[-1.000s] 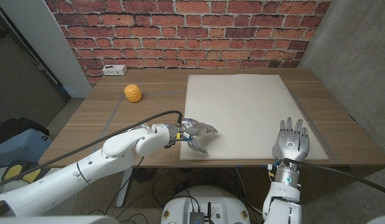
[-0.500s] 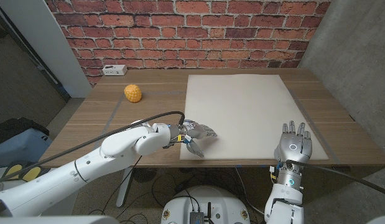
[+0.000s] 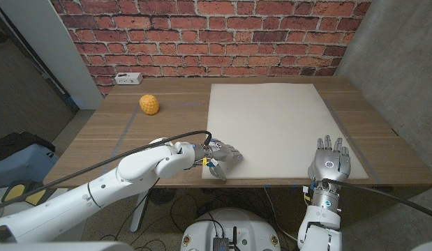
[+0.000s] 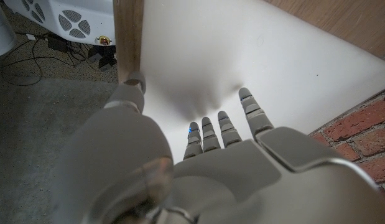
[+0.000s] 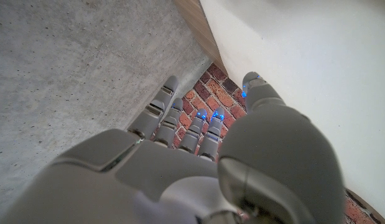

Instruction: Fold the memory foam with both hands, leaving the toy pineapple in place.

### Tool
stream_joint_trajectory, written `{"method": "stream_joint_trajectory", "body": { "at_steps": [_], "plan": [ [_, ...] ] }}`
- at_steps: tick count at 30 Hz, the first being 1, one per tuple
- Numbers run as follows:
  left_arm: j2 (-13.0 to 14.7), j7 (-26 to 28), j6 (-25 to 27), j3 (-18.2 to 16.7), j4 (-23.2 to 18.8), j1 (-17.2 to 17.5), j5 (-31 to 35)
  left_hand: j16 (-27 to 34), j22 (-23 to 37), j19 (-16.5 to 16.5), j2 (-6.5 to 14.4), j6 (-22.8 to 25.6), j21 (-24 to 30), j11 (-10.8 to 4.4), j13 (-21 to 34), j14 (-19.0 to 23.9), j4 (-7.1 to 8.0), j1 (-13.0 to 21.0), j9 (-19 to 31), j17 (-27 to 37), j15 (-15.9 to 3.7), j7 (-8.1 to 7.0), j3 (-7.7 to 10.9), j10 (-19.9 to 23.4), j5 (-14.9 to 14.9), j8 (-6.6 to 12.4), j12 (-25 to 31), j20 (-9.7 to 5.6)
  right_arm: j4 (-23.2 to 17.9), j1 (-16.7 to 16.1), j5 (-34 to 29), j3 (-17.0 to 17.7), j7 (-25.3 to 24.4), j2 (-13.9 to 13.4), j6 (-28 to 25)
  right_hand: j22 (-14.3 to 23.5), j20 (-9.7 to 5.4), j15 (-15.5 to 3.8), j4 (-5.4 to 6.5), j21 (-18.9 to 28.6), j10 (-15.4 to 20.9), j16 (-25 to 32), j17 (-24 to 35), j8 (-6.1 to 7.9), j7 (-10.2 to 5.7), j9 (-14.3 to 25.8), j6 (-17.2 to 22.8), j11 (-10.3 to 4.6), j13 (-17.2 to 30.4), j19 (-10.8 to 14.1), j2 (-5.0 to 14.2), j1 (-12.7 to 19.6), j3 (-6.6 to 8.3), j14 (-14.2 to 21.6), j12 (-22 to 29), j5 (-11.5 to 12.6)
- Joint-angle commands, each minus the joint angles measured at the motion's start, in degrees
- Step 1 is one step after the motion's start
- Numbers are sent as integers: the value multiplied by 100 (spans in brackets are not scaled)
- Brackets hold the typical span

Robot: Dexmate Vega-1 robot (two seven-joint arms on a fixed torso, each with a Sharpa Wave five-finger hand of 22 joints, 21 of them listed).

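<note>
The cream memory foam (image 3: pixel 271 125) lies flat on the right half of the wooden table (image 3: pixel 160 139). A yellow toy pineapple (image 3: pixel 150 104) stands on the bare wood far to its left. My left hand (image 3: pixel 221 157) is at the foam's near left corner. Its fingers (image 4: pixel 223 124) lie on top of the foam (image 4: pixel 254 56) and dent it a little, and its thumb (image 4: pixel 131 87) sits at the foam's front edge. My right hand (image 3: pixel 329 162) is at the near right corner with its fingers (image 5: pixel 180 118) stretched out above the foam (image 5: pixel 316 56), holding nothing.
A white power strip (image 3: pixel 127 78) lies at the table's back left, against the brick wall (image 3: pixel 216 35). A concrete wall (image 3: pixel 404 63) stands to the right of the table. Both hands are close to the table's front edge (image 3: pixel 271 184).
My left hand has slid back toward the foam's near left corner and settled lower on it. My right hand has drawn slightly nearer the front edge.
</note>
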Motion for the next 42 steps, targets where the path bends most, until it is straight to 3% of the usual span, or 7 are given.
{"method": "stream_joint_trajectory", "body": {
  "at_steps": [1,6,9,16,23,33,42],
  "plan": [
    [-191,440,-144,158,395,85,541,58,21,157,95,100,65,-273,18,158,1,205,6,18,-146,-144,45,156,-47,29,51,-87,-75,-63,159,-40,-190,-74,-16,18,-5,-779,8,-5,32,5,13,-9,24,4,16,3,18,42,49,-7,33,52,-10,-10],
    [-280,529,-259,250,643,37,552,80,24,346,169,404,103,-588,13,460,4,429,10,6,-606,-637,-19,624,-190,84,155,-396,-89,-65,204,-53,-223,-89,-32,17,-13,-782,3,-6,36,2,11,-10,27,3,16,16,19,46,51,-10,35,58,-12,-16],
    [-306,744,-322,271,763,44,542,125,31,520,267,822,140,-630,8,815,-12,650,17,2,-790,-612,-30,1057,-257,167,235,-547,-88,-58,182,-45,-187,-87,-41,17,-13,-777,1,-8,40,-1,10,-13,32,3,12,26,19,46,53,-11,36,58,-13,-19],
    [-395,1104,-425,226,1047,37,110,169,70,1424,1101,2227,433,-487,25,1950,-109,1936,42,3,-1013,-499,291,2394,-271,321,409,-1184,-143,-81,201,-9,-147,-101,-44,17,-13,-783,-8,-10,47,-5,8,-15,38,3,12,15,19,48,56,-8,41,67,-15,-25],
    [-481,1675,-379,206,1313,53,-24,205,106,2139,1345,3273,792,-404,41,3031,4,2241,68,-5,-1089,-401,584,3287,-307,454,527,-1427,-194,-123,209,33,-134,-86,-64,17,-11,-777,-17,-11,52,-12,5,-17,38,3,10,18,20,53,57,-7,45,65,-17,-31],
    [-699,2790,246,26,1544,319,-114,167,89,3410,1314,4466,1536,-496,55,4742,230,1756,116,-27,-883,62,866,4664,-359,428,575,-1278,-421,-307,320,132,-14,-68,-10,16,18,-740,-34,-28,31,-41,-6,-32,76,1,-21,64,21,33,-36,-62,1,36,-34,-66],
    [-1138,3650,1470,83,1657,604,314,140,60,4481,1120,5216,2159,-68,47,5983,-89,1720,122,-24,-986,651,1355,5653,-172,329,554,-1488,-835,-541,898,204,8,-193,93,22,144,-576,94,-87,-27,-81,21,-39,212,7,-40,299,30,-99,2,-344,-61,-74,-52,-157]
  ]
}}
